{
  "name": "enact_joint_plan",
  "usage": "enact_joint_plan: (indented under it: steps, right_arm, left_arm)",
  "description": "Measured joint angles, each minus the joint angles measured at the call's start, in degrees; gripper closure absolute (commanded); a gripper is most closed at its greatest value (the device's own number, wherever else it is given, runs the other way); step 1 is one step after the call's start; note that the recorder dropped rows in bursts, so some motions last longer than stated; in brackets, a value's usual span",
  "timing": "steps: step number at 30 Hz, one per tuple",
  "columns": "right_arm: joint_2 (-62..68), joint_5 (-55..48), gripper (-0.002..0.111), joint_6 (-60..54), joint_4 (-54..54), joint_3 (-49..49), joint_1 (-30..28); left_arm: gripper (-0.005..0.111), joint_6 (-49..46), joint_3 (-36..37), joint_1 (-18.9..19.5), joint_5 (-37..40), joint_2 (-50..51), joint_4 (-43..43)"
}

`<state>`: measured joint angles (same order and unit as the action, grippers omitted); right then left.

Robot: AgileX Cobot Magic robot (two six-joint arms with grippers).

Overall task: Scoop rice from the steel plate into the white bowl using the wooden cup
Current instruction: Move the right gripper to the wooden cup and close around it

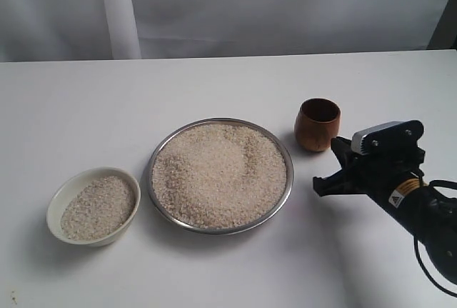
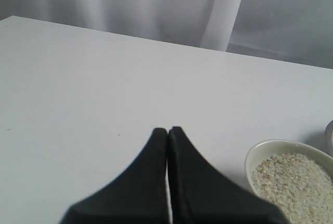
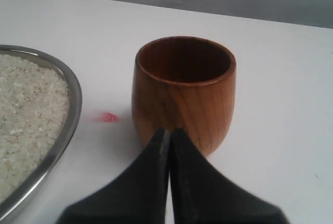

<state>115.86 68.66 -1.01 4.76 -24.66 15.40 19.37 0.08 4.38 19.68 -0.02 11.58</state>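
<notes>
Right gripper shut, empty; arm reaches in low from the right, tips aimed at the wooden cup, just beside its wall. One cup, upright, near the right rim of one steel plate heaped with rice. One white bowl left of plate, part-filled with rice. Left gripper shut, empty, over table near bowl

The right claw has jaws pressed together, holding nothing; the left claw is likewise closed and empty.
</notes>
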Motion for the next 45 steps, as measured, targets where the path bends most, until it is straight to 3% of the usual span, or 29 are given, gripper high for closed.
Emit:
enact_joint_plan:
  steps: [5, 7, 11, 16, 18, 29, 38, 45]
  right_arm:
    - [0.4, 0.3, 0.107, 0.0, -0.1, 0.0, 0.0]
    - [0.4, 0.3, 0.100, 0.0, -0.1, 0.0, 0.0]
    - [0.4, 0.3, 0.069, -0.1, -0.1, 0.0, 0.0]
    - [0.4, 0.4, 0.016, -0.1, -0.1, 0.0, 0.0]
    - [0.4, 0.4, 0.004, -0.1, -0.1, -0.1, 0.0]
    - [0.4, 0.5, 0.003, 2.4, 1.1, -1.5, 0.0]
    - [0.5, -4.7, 0.003, 4.2, -0.7, -8.7, 0.0]
    - [8.6, -2.1, 0.003, 5.4, -1.1, -13.3, 0.0]
  left_arm:
    - [0.107, 0.0, 0.0, 0.0, 0.0, 0.0, 0.0]
    - [0.107, 0.0, 0.0, 0.0, 0.0, 0.0, 0.0]
    - [0.107, 0.0, 0.0, 0.0, 0.0, 0.0, 0.0]
    - [0.107, 0.0, 0.0, 0.0, 0.0, 0.0, 0.0]
    - [0.107, 0.0, 0.0, 0.0, 0.0, 0.0, 0.0]
    - [0.107, 0.0, 0.0, 0.0, 0.0, 0.0, 0.0]
    - [0.107, 0.0, 0.0, 0.0, 0.0, 0.0, 0.0]
    - [0.107, 0.0, 0.0, 0.0, 0.0, 0.0, 0.0]
